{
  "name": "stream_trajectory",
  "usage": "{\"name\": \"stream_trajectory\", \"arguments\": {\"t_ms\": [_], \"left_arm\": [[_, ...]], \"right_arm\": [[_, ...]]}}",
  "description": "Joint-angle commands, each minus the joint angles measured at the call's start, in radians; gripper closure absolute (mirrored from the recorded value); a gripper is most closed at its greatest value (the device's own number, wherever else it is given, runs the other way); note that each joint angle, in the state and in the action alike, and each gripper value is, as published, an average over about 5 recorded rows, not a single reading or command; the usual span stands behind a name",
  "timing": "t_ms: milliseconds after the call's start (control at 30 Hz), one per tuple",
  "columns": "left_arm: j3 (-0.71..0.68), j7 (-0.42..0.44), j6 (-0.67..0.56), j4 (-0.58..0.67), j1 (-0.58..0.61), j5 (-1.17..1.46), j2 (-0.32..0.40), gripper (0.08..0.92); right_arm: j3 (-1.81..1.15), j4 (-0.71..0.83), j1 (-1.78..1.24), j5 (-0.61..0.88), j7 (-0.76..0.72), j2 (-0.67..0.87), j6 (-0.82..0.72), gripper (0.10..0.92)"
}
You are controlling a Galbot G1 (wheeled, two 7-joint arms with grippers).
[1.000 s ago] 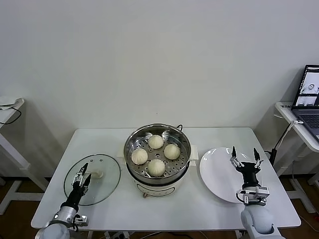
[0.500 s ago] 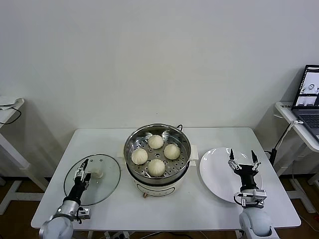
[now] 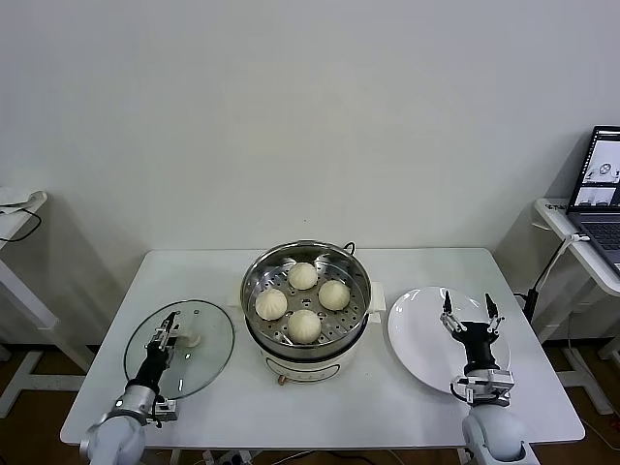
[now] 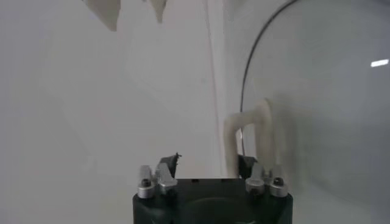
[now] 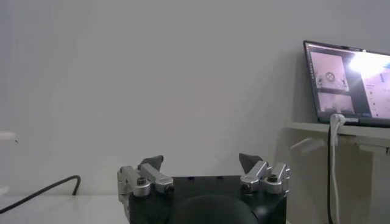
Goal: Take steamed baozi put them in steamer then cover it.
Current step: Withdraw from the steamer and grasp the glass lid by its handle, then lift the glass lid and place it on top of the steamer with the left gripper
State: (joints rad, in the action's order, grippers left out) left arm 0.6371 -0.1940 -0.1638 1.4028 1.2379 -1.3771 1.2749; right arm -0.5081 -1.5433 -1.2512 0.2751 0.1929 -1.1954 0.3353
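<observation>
The steamer (image 3: 254, 281) stands at the table's middle, uncovered. Four steamed baozi lie on its perforated tray: one at the back (image 3: 302, 276), one on the right (image 3: 333, 294), one on the left (image 3: 271, 304), one at the front (image 3: 304, 326). The cover (image 3: 203, 358) lies flat on the table left of the steamer. Its cream handle (image 3: 188, 339) also shows in the left wrist view (image 4: 253, 135). My left gripper (image 3: 168, 325) (image 4: 207, 162) is open, low over the cover, close beside the handle. My right gripper (image 3: 467, 312) (image 5: 201, 161) is open and empty above the white plate (image 3: 426, 344).
A side table with a laptop (image 3: 603, 184) (image 5: 347, 85) stands off to the right. Another small table (image 3: 15, 208) is at the far left. A black cable (image 3: 347, 248) runs behind the steamer.
My left gripper has edged forward over the cover toward the handle. My right gripper has sunk lower and nearer over the plate. The baozi and the cover have not moved.
</observation>
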Motion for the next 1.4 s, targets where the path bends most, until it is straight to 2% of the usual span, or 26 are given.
{"name": "stream_trajectory", "arguments": {"t_ms": [33,300,400,633,767,900,1033,1167,1267,1400], "left_arm": [[-0.001,0.008,-0.013,-0.022,-0.010,0.009,0.003,0.538],[0.019,-0.022,-0.061,0.018,-0.005,0.016,0.008,0.764],[0.035,-0.028,-0.073,0.070,0.008,0.023,0.001,0.805],[0.138,-0.013,-0.062,0.295,0.021,0.023,-0.048,0.808],[0.186,0.045,-0.018,0.442,-0.010,0.026,-0.100,0.808],[0.167,0.108,0.033,0.572,-0.046,0.014,-0.129,0.808],[0.055,0.189,0.097,0.712,-0.061,0.099,-0.137,0.808],[-0.171,0.252,0.196,0.815,-0.067,0.260,-0.147,0.808],[-0.337,0.281,0.286,0.840,-0.098,0.315,-0.131,0.808],[-0.513,0.295,0.424,0.815,-0.159,0.321,-0.085,0.808]], "right_arm": [[0.005,-0.004,0.001,-0.009,0.002,-0.003,0.000,0.203],[0.008,-0.004,0.004,-0.017,0.003,-0.012,0.002,0.203],[0.007,-0.003,0.009,-0.017,0.003,-0.014,0.002,0.203],[0.003,-0.008,0.018,-0.030,0.005,-0.019,0.001,0.203],[0.003,-0.015,0.018,-0.030,0.005,-0.025,0.000,0.203],[0.000,-0.020,0.017,-0.030,0.005,-0.030,0.000,0.203],[-0.003,-0.028,0.017,-0.030,0.007,-0.034,-0.003,0.203],[-0.011,-0.035,0.017,-0.030,0.010,-0.034,-0.007,0.203],[-0.018,-0.035,0.016,-0.030,0.011,-0.034,-0.008,0.203],[-0.031,-0.031,0.013,-0.033,0.009,-0.040,-0.010,0.203]]}}
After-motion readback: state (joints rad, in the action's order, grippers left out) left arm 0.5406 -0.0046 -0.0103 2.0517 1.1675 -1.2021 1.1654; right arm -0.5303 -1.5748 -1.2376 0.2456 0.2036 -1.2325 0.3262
